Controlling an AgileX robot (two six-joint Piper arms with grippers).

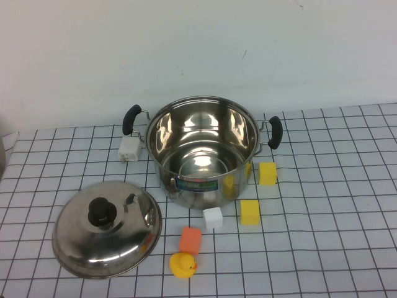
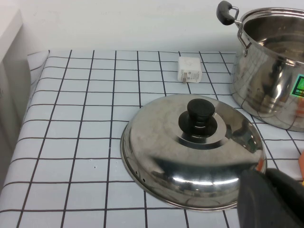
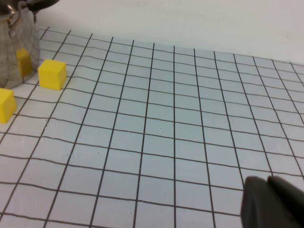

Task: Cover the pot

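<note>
The shiny steel pot point(image 1: 162, 133) stands open and empty at the middle back of the table, with black side handles and a blue-green label on its front. It also shows in the left wrist view point(image 2: 266, 80) and at the edge of the right wrist view point(image 3: 12, 42). The domed steel lid point(image 1: 107, 226) with a black knob lies on the table in front and to the left of the pot. My left gripper point(image 2: 270, 199) is shut and empty, raised well above the table, short of the lid. My right gripper point(image 3: 273, 202) is shut and empty over bare cloth, well right of the pot. Neither arm shows in the high view.
A white plug adapter point(image 1: 129, 149) lies by the pot's left handle. Two yellow blocks point(image 1: 267, 173) point(image 1: 250, 212), a white cube point(image 1: 213, 218), an orange block point(image 1: 190, 240) and a yellow duck point(image 1: 183, 265) lie in front of the pot. A checked cloth covers the table.
</note>
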